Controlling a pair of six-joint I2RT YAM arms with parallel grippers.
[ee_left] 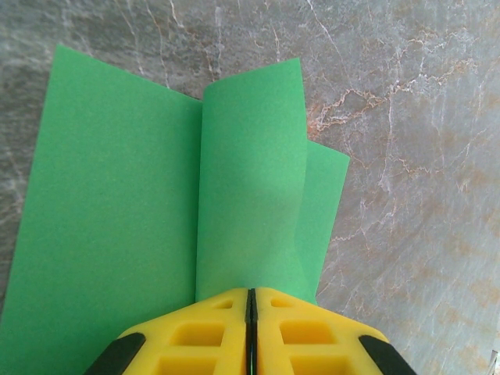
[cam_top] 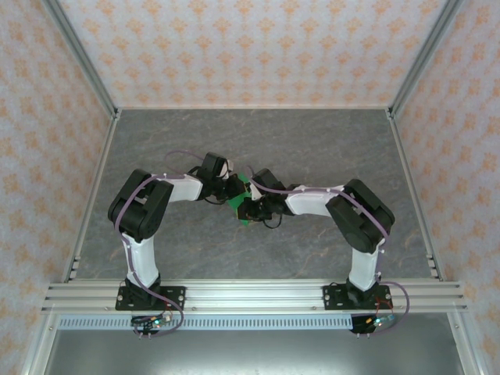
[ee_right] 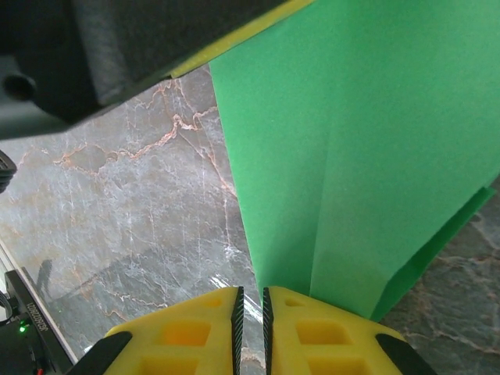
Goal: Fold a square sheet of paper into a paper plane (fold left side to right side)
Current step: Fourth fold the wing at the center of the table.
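The square sheet of paper (ee_left: 117, 195) is bright green and partly folded. One flap (ee_left: 250, 172) stands up from the flat part on the grey marble table. My left gripper (ee_left: 251, 291) is shut on the near edge of that raised flap. My right gripper (ee_right: 250, 289) stands just left of the paper's edge (ee_right: 375, 141). Its jaws are all but shut, with a thin slit that holds nothing, and the paper runs past its right finger. From above, both grippers meet over the paper (cam_top: 246, 221) at the table's middle, left gripper (cam_top: 234, 191) and right gripper (cam_top: 253, 208).
The left gripper's dark body with a yellow edge (ee_right: 156, 39) hangs close above the paper in the right wrist view. Patterned walls and metal posts (cam_top: 86, 70) ring the table. An aluminium rail (cam_top: 250, 295) runs along the near edge.
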